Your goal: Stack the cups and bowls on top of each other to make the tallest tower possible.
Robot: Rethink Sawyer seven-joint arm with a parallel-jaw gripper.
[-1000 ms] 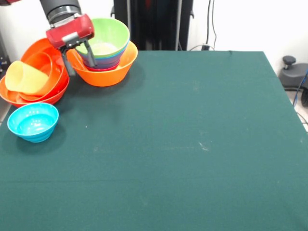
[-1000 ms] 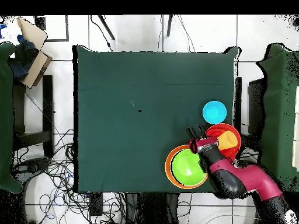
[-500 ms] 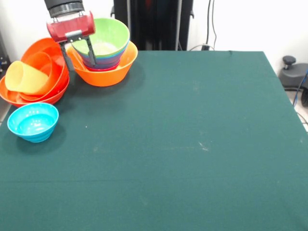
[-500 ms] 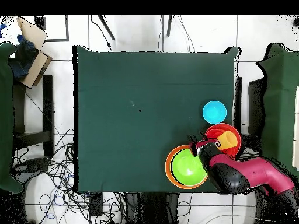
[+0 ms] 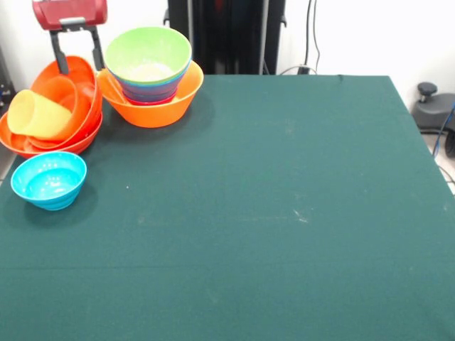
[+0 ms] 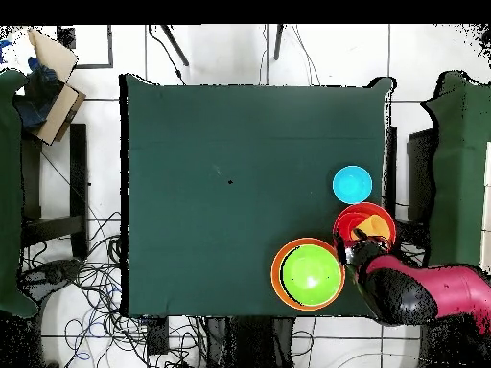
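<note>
The tower is a large light-orange bowl point(image 5: 153, 103) with nested blue and magenta bowls inside and a lime green bowl point(image 5: 148, 51) on top; it also shows in the overhead view point(image 6: 308, 274). To its left, nested red-orange bowls point(image 5: 71, 131) hold the pale-yellow cup point(image 5: 35, 114), which lies on its side. A cyan bowl point(image 5: 48, 180) stands alone near them. My gripper point(image 5: 76, 55) hangs open and empty above the back rim of the red-orange bowls, left of the tower and touching nothing.
The table's left edge runs close beside the red-orange bowls and the cyan bowl point(image 6: 352, 182). The green cloth point(image 5: 284, 213) stretches right and toward the camera. The red arm point(image 6: 422, 295) reaches in beside the red-orange bowls point(image 6: 364, 228).
My gripper has risen and moved left in the front view, away from the tower's rim to above the red-orange bowls. The bowls and cup have not moved.
</note>
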